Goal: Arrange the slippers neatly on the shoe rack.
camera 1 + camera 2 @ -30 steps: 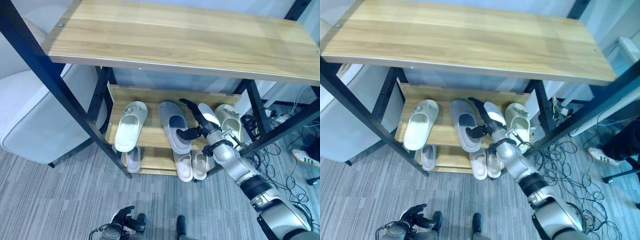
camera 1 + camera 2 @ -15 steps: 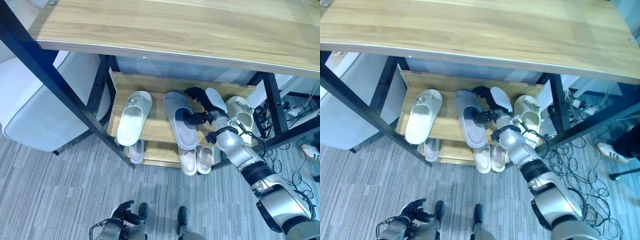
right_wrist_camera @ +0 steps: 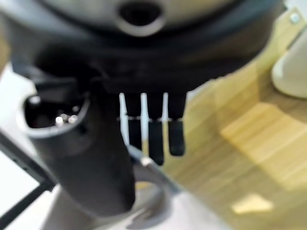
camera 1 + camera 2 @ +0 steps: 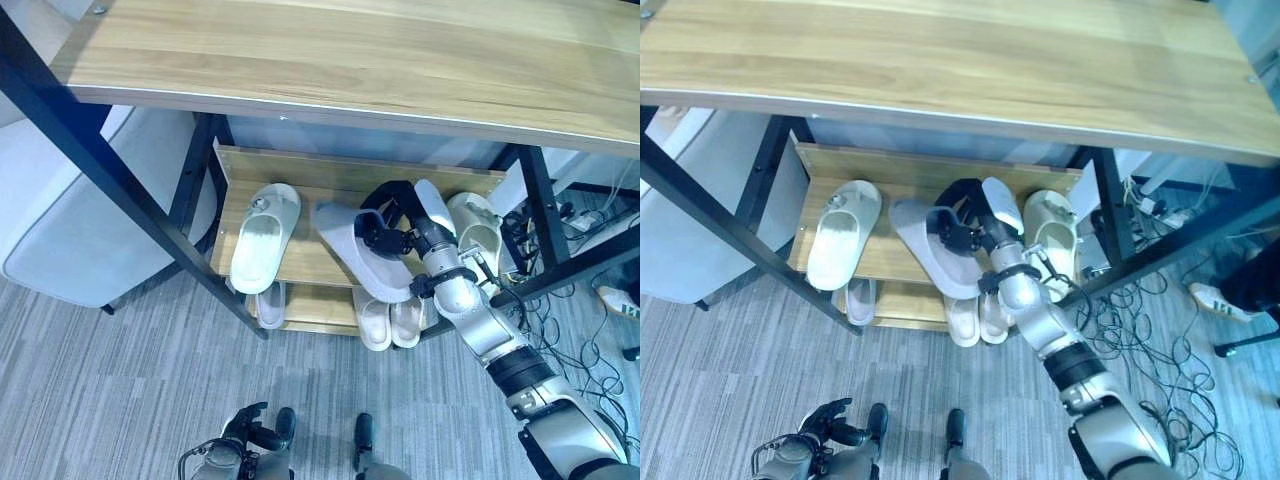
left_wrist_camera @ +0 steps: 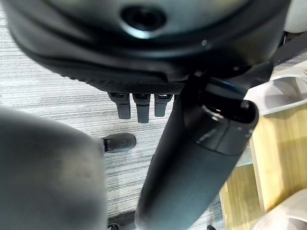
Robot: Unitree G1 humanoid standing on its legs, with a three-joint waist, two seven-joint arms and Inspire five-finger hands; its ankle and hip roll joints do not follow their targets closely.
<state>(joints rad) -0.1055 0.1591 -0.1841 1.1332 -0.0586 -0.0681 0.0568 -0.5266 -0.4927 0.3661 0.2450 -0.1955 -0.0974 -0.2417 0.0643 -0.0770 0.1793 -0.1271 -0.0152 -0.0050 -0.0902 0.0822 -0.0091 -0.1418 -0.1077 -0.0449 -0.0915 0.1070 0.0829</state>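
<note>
Left hand low at the near edge over the grey carpet floor, fingers open, holding nothing. Shoe rack ahead under a wooden table. Lower shelf, nearest: pale slippers poking out, one on the left, a pair right of centre. Middle shelf: white slipper lying flat on the left, toe pointing far. Right hand reaches in from the right with fingers and thumb clamped on the grey slipper at shelf centre; that slipper sits skewed, its near end hanging past the shelf front. White slipper just behind the right hand, cream slipper at the far right of the shelf. Grey chair left of the rack.
</note>
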